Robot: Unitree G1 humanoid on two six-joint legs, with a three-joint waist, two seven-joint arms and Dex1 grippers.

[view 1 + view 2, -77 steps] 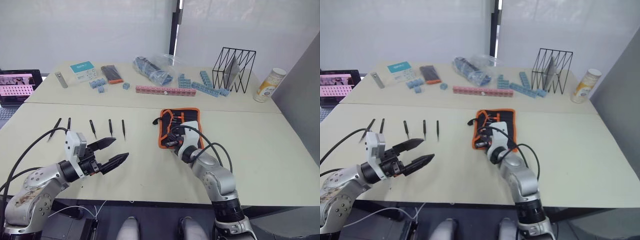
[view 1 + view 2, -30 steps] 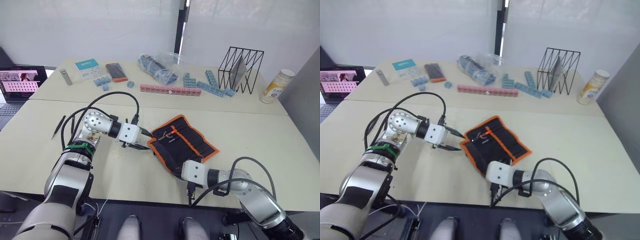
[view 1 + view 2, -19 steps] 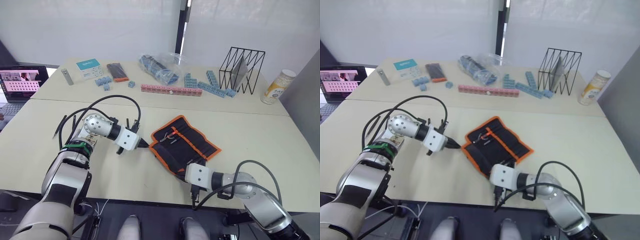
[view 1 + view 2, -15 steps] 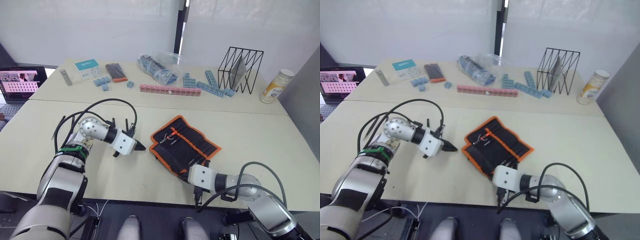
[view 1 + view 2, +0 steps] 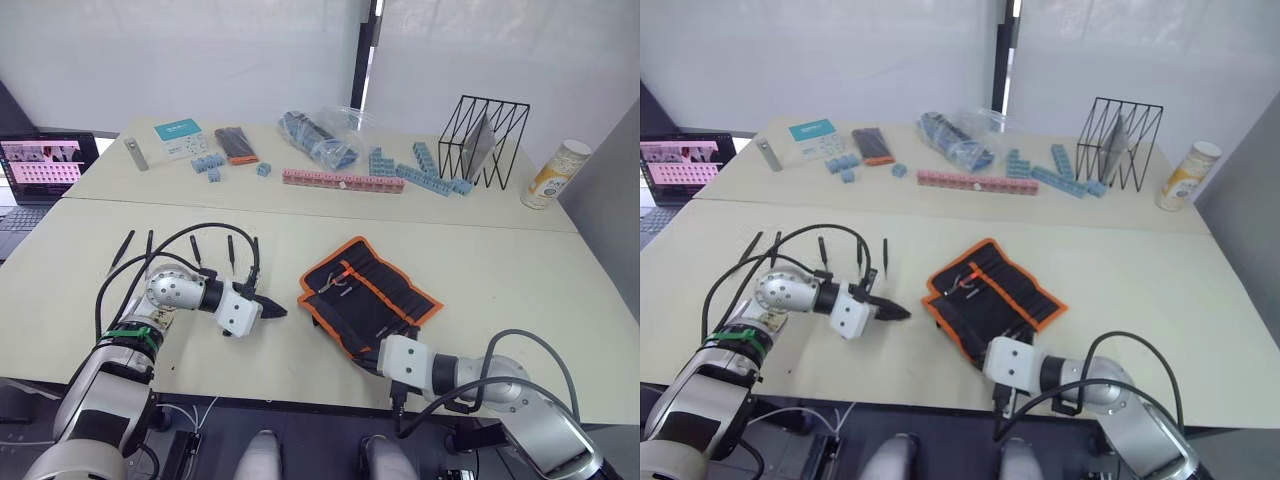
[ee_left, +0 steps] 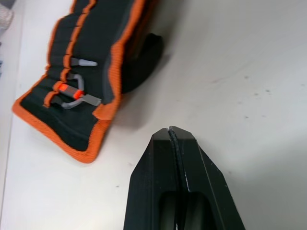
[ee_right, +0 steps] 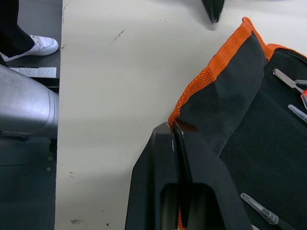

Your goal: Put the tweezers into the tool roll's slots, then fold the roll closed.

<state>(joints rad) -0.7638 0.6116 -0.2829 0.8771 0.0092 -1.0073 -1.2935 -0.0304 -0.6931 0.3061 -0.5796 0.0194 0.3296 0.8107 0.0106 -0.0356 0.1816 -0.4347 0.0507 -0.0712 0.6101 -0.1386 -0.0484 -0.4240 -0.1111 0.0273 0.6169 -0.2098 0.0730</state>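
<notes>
The tool roll (image 5: 365, 298) lies spread open in the middle of the table, black with orange edging. Its slots (image 5: 385, 300) hold a few silver tools. Several black tweezers (image 5: 230, 247) lie in a row to its left, partly crossed by my arm's cable. My left gripper (image 5: 280, 310) moves shut and empty low over the table just left of the roll, its fingertips (image 6: 171, 133) pressed together. My right gripper (image 7: 172, 126) is shut on the roll's near orange edge (image 7: 206, 79), which puckers up there.
Along the back lie pink and blue bricks (image 5: 340, 180), a plastic bag (image 5: 320, 135), a wire rack (image 5: 482, 135), a can (image 5: 552, 172), a grey bar (image 5: 133, 153) and a small black-and-orange case (image 5: 236, 145). A laptop (image 5: 40, 170) sits far left.
The roll went from upright to turned and spread out. My left gripper, open at the roll's left corner a second ago, has shut and drawn back left. The right gripper stays at the near edge.
</notes>
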